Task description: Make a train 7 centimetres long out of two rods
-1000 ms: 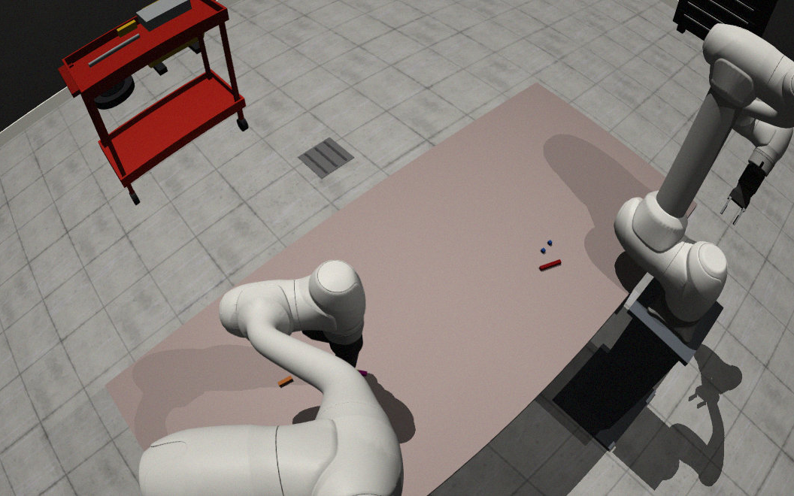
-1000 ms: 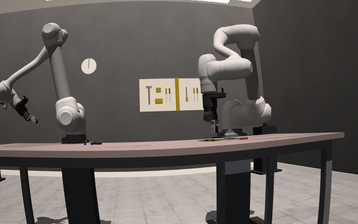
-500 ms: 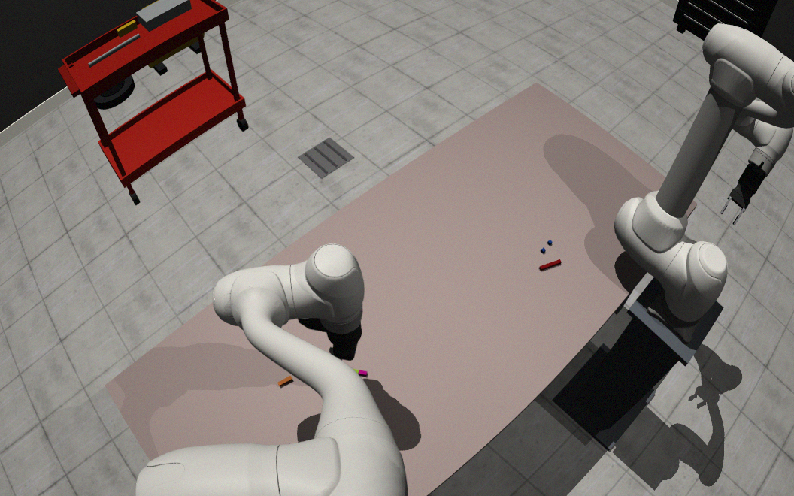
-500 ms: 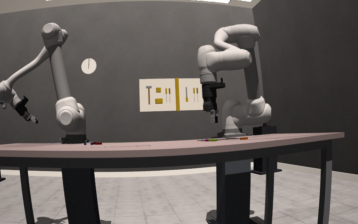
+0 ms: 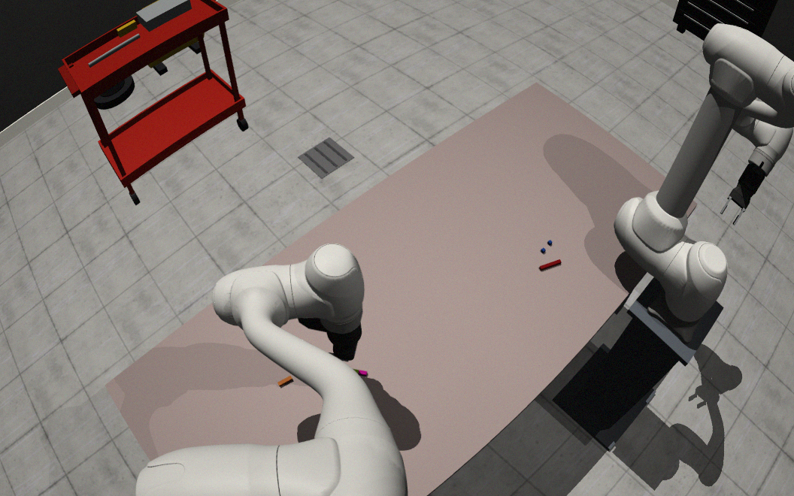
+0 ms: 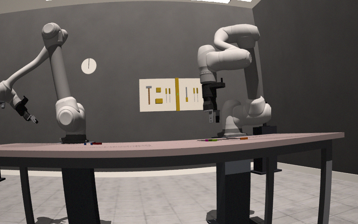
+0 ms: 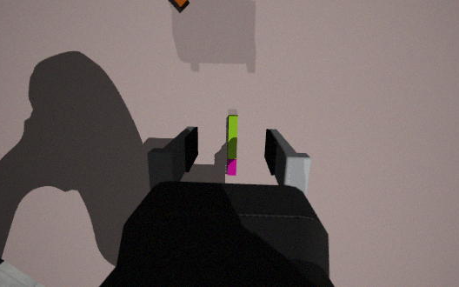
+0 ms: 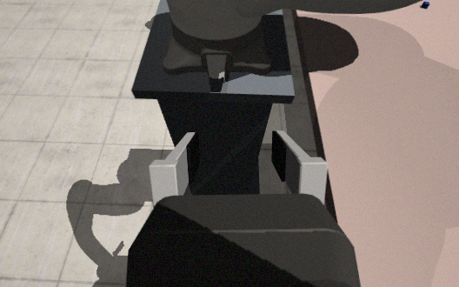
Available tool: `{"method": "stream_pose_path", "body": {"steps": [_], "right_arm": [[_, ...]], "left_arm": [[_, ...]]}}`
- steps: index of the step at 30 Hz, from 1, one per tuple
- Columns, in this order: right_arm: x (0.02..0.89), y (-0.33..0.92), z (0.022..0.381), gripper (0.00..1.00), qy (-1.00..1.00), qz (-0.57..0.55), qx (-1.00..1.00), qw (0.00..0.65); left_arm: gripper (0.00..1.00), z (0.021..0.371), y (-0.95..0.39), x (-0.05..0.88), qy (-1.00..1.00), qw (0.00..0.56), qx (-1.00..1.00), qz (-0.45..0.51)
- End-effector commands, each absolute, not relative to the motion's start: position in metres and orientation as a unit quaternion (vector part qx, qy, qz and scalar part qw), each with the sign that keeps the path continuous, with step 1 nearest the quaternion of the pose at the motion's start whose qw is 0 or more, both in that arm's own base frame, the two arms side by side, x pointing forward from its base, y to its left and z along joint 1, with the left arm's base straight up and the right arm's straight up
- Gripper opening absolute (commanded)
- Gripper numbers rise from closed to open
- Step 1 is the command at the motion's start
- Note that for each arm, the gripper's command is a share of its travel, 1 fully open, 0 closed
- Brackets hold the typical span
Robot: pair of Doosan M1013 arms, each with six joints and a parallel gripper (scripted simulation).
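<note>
On the pink table (image 5: 450, 246) (image 6: 161, 152) over pale tiles, lime and magenta rods (image 7: 232, 136) touch below the left jaws (image 6: 213, 116), spread wide

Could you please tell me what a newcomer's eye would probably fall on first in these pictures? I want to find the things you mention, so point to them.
Probably the two big white jointed arms mounted at the long pinkish table (image 5: 425, 246) (image 6: 161, 153), dwarfing the small coloured rods on it. Next, perhaps, the bright red metal cart (image 5: 234, 61) standing on the tiled floor beyond the table in the top view. In the left wrist view, the flat lime rod (image 7: 232, 130) and short magenta rod (image 7: 232, 167) stand out, end to end between open fingers.
</note>
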State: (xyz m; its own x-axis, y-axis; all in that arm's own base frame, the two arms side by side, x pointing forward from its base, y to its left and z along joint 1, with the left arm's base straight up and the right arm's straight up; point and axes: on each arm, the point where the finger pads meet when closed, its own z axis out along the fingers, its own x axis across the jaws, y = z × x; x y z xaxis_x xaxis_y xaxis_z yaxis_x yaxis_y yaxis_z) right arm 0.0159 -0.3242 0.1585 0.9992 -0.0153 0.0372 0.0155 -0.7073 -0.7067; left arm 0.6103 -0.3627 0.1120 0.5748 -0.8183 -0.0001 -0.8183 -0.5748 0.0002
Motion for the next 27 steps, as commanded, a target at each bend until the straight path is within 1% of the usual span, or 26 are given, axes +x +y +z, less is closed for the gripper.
{"method": "stream_pose_path", "body": {"steps": [1, 14, 18, 25, 27], "right_arm": [[0.016, -0.324, 0.159, 1.00, 0.000, -0.020, -0.924, 0.382], [0.016, -0.324, 0.159, 1.00, 0.000, -0.020, -0.924, 0.382], [0.016, -0.324, 0.159, 1.00, 0.000, -0.020, -0.924, 0.382], [0.016, -0.324, 0.159, 1.00, 0.000, -0.020, -0.924, 0.382], [0.016, -0.324, 0.159, 1.00, 0.000, -0.020, -0.924, 0.382]], "left_arm": [[1.00, 0.113, -0.363, 0.611, -0.461, 0.000, 0.887, 0.001], [1.00, 0.118, -0.363, 0.611, -0.461, 0.000, 0.887, 0.001], [1.00, 0.131, -0.363, 0.611, -0.461, 0.000, 0.887, 0.001], [1.00, 0.168, -0.363, 0.611, -0.461, 0.000, 0.887, 0.001], [1.00, 0.168, -0.363, 0.611, -0.461, 0.000, 0.887, 0.001]]}}
